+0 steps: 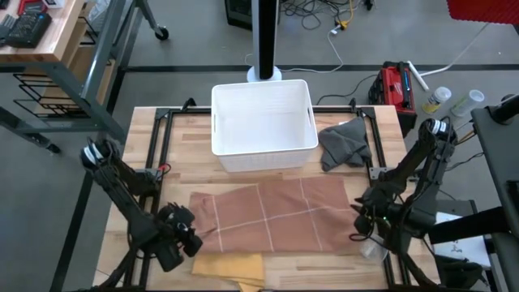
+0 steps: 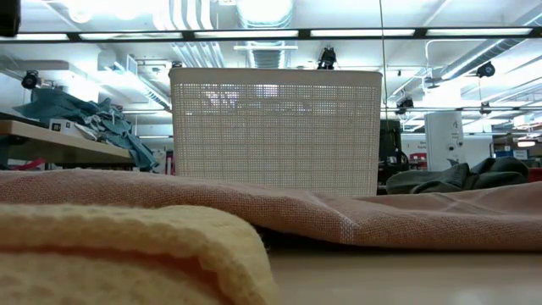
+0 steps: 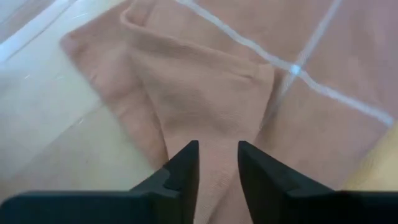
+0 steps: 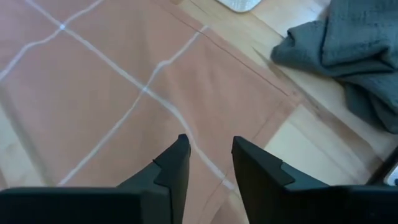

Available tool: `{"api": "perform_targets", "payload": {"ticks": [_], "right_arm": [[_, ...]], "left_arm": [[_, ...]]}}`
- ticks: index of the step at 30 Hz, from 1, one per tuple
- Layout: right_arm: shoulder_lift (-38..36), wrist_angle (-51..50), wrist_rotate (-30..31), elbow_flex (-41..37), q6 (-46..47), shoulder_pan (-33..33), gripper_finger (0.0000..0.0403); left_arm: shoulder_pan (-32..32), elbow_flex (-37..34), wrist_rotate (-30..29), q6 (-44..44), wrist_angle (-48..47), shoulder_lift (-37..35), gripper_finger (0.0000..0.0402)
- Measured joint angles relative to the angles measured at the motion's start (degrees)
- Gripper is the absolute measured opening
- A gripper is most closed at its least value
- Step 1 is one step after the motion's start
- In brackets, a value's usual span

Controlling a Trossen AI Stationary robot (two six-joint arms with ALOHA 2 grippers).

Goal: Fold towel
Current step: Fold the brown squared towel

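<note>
Pink towel (image 1: 272, 215) with white grid lines spread flat on table (image 1: 146, 138), just in front of white basket (image 1: 262, 126). Landmark: the basket. Near-left corner of towel already crumpled and turned over itself, clear in left wrist view.

Left gripper (image 3: 217, 163) at that near-left corner, front-left of basket; fingers (image 3: 183, 165) narrowly parted with towel fabric running up between them; open above the bunched corner, not clamped on it. Right gripper (image 4: 210, 158) over towel's right edge, front-right of basket, jaws narrowly apart, nothing held, cloth flat beneath.

Step judged: grasp phase of first fold, both corners being taken. Next move calls for left gripper to close on its corner and right gripper to drop and close on near-right edge, then both to lift evenly and carry the near edge toward basket.

Grey cloth (image 1: 345, 144) bunched right of basket. Yellow cloth (image 1: 229, 268) in front of towel, farthest from basket.

No readable writing, brands or labels.
</note>
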Motion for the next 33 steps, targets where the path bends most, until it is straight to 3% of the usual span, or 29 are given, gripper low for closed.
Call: {"api": "perform_targets", "payload": {"ticks": [4,10,16,21,28,33], "right_arm": [[0.0,0.18,0.06,-0.02,-1.13,-0.69,0.0138],[0.0,0.57,1.0,-0.02,-1.17,-0.85,0.0158],[0.0,1.03,2.64,-0.02,-1.19,-0.85,0.0167],[0.0,1.01,4.06,-0.04,-1.46,-0.85,0.0163],[0.0,1.08,5.6,-1.25,-1.73,-0.91,0.0155],[0.0,1.23,5.57,-2.76,-0.74,-0.93,0.0159]], "left_arm": [[0.35,0.0,-2.29,6.79,2.92,2.32,0.0149],[0.46,0.02,-4.58,10.24,7.26,6.67,0.0206],[0.6,0.02,-4.13,10.18,7.45,11.61,0.0225],[0.83,0.55,-4.17,11.9,8.17,12.11,0.0176],[0.81,0.94,-4.22,13.32,7.48,11.76,0.0025],[0.85,0.94,-5.4,11.38,6.47,11.76,0.001]]}}
